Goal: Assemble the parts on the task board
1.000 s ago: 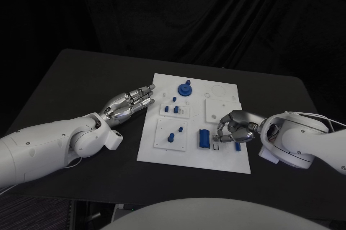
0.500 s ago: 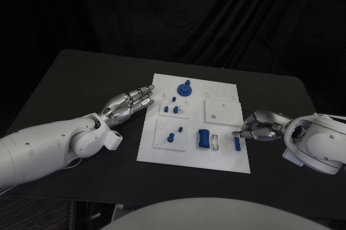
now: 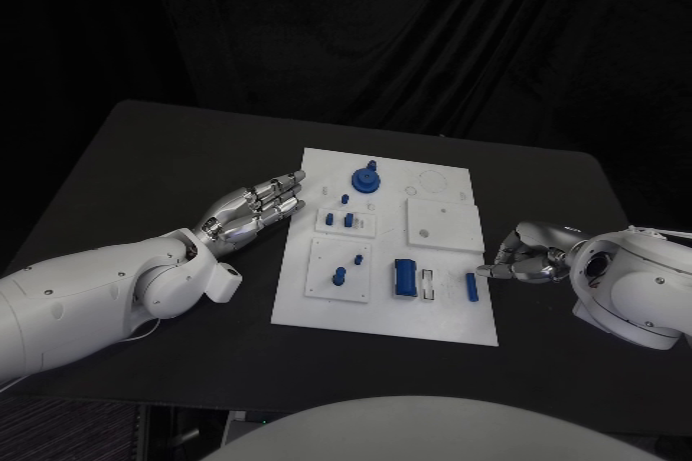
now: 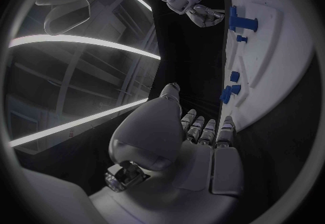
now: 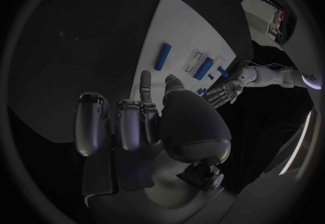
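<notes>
The white task board [image 3: 382, 316] lies mid-table. On it are a round blue knob [image 3: 368, 179], small pegs [image 3: 340, 219], a blue block [image 3: 407, 277] and a slim blue bar [image 3: 472, 286] near its right edge. My right hand [image 3: 531, 253] hovers just off that edge with its fingers curled in and nothing in them, one fingertip close to the bar. The right wrist view shows the bar [image 5: 162, 56] lying free on the board [image 5: 176, 29]. My left hand [image 3: 260, 209] hovers open at the board's left edge, fingers straight [image 4: 203, 126], holding nothing.
The black table [image 3: 159, 161] surrounds the board, with bare surface to the left and behind it. A further blue peg [image 3: 340, 275] stands in the lower left plate. The table's right corner lies close behind my right arm.
My right hand has drawn back rightward from above the board's right side to just past its edge. The slim bar stays on the board. The left hand has not moved.
</notes>
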Motion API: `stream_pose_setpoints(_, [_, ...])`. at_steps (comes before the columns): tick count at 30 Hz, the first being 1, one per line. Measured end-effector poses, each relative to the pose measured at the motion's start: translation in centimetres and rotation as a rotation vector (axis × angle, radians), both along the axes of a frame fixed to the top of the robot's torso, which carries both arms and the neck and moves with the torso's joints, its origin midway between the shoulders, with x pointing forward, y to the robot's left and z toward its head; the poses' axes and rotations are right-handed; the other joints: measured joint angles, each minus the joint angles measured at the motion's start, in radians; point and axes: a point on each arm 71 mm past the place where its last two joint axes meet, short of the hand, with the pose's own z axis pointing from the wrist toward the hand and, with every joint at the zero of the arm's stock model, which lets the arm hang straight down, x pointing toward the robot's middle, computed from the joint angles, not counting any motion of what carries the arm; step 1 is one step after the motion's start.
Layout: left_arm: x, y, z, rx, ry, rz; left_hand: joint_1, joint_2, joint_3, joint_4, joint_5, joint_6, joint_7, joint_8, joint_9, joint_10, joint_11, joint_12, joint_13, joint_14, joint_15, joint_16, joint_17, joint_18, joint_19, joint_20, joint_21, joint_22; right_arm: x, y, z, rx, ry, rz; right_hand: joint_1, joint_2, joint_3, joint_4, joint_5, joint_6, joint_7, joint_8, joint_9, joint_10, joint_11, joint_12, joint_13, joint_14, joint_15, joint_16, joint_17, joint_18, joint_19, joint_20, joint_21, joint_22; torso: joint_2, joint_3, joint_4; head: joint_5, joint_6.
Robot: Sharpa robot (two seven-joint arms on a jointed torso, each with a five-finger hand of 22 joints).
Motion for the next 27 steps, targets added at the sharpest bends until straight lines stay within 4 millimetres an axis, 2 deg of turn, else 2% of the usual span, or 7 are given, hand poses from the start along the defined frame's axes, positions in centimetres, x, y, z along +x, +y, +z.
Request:
stream_pose_setpoints(6, [0.0,0.1,0.0,0.0,0.0,0.001,0.0,0.0,0.0,0.0,0.0,0.0,0.0,0.0,0.0,0.0,0.0,0.0,0.0,0.0,0.0,0.0,-0.001,0.0,0.0,0.0,0.0,0.0,0.0,0.5,-0.2,-0.028,0.005,0.008,0.001,-0.001,0.0,0.0,0.0,0.0,0.0,-0.005,-0.004,0.0,0.0,0.0,0.0,0.0,0.0,-0.004,0.0,0.0,0.0,0.0,-0.002,0.0,0.001,0.0004,0.0007,0.001,0.0])
stream_pose_setpoints(10, [0.0,0.1,0.0,0.0,0.0,0.001,0.0,0.0,0.0,0.0,0.004,0.0,0.0,0.0,0.0,0.004,0.003,0.0,0.0,0.0,0.0,0.0,-0.001,0.0,0.0,0.0,0.0,0.0,0.1,1.0,-0.4,-0.041,0.0,0.019,0.011,-0.011,-0.003,-0.003,0.0,0.0,0.0,-0.013,-0.009,0.0,0.0,0.0,0.0,0.0,0.0,-0.004,0.0,0.0,0.0,0.0,-0.011,0.0,0.001,0.0004,0.001,0.0,0.0])
stream_pose_setpoints(24, [0.0,0.1,0.0,0.0,0.0,0.001,0.0,0.0,0.0,0.0,0.004,0.0,0.0,0.0,0.0,0.004,0.004,0.0,0.0,0.0,0.0,0.0,-0.001,0.0,0.0,0.0,0.0,0.0,0.0,1.8,-0.9,-0.056,-0.006,0.047,0.012,-0.012,-0.003,-0.003,0.0,0.0,0.0,-0.013,-0.011,0.0,0.0,0.0,0.0,0.0,0.0,-0.008,0.0,0.0,0.0,0.0,-0.02,0.0,0.001,0.0012,0.0011,-0.001,0.0])
stream_pose_setpoints(27, [0.0,0.1,0.0,0.0,0.0,0.001,0.0,0.0,0.0,0.0,0.004,0.0,0.0,0.0,0.0,0.004,0.003,0.0,0.0,0.0,0.0,0.0,0.0,0.0,0.0,0.0,0.0,0.0,0.0,1.9,-1.1,-0.058,-0.003,0.049,0.028,-0.021,-0.003,-0.003,0.0,0.003,0.004,-0.018,-0.014,0.0,0.0,0.0,0.0,0.0,0.0,-0.012,0.0,0.0,0.0,0.0,-0.023,0.0,0.001,0.0012,0.001,0.0,0.0])
